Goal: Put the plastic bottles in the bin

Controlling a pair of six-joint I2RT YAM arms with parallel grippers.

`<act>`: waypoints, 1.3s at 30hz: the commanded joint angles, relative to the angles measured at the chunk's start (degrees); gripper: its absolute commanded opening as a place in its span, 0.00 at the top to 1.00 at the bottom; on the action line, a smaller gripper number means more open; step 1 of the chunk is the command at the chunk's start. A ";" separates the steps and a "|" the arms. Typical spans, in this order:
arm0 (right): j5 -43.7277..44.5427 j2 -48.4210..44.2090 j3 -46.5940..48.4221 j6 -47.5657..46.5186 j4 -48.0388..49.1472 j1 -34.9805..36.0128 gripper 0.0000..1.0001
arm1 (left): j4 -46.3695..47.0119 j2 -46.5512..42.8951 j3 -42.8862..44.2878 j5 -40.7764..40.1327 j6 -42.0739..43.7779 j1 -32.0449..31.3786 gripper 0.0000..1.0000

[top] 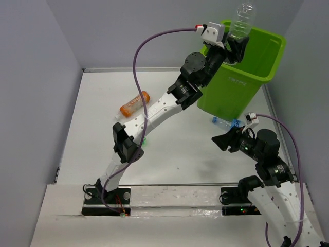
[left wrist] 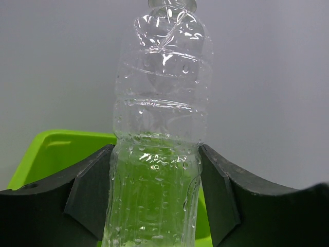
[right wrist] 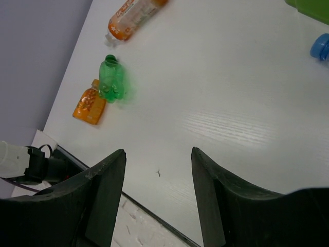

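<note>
Left wrist: clear bottle above bin

My white-and-black left arm reaches up and far forward, the black two-finger left claw held high, its fingers pinched on a clear crinkled plastic bottle. My right arm is folded low, the right claw half open, pointing leftward.

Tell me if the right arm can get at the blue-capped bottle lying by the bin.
Probably yes. The right pincer is open and empty, and the blue-capped bottle lies on the table close by with nothing between. The bin stands right behind it, so that side is tight.
</note>
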 commanded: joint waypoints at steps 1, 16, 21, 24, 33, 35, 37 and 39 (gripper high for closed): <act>-3.42 -0.56 0.48 -0.78 1.38 0.53 0.41 | 11.18 5.13 6.46 0.93 1.38 2.45 0.33; -7.82 0.75 0.22 0.36 3.22 0.53 0.41 | 19.98 16.41 12.28 7.09 -2.67 7.65 0.01; -5.46 2.43 0.83 -0.87 3.49 0.53 0.41 | 20.77 15.18 12.02 8.14 -2.75 7.64 0.01; -1.33 4.26 2.14 -2.71 2.27 0.53 0.41 | 20.95 12.02 9.91 8.32 -2.67 7.64 0.01; 7.82 14.20 3.56 -1.32 5.33 1.14 0.40 | 15.33 -16.35 -19.98 8.15 -1.34 7.64 0.01; 9.57 16.75 3.03 -0.26 8.66 2.55 0.39 | 13.84 -25.49 -28.20 6.57 -3.01 7.73 0.01; 11.60 19.11 2.76 1.06 11.23 7.45 0.37 | 12.69 -31.23 -40.15 2.97 -5.48 7.64 0.01; 18.08 23.33 3.38 1.41 14.29 13.33 0.34 | 10.41 -39.73 -52.68 0.34 -9.33 7.64 0.01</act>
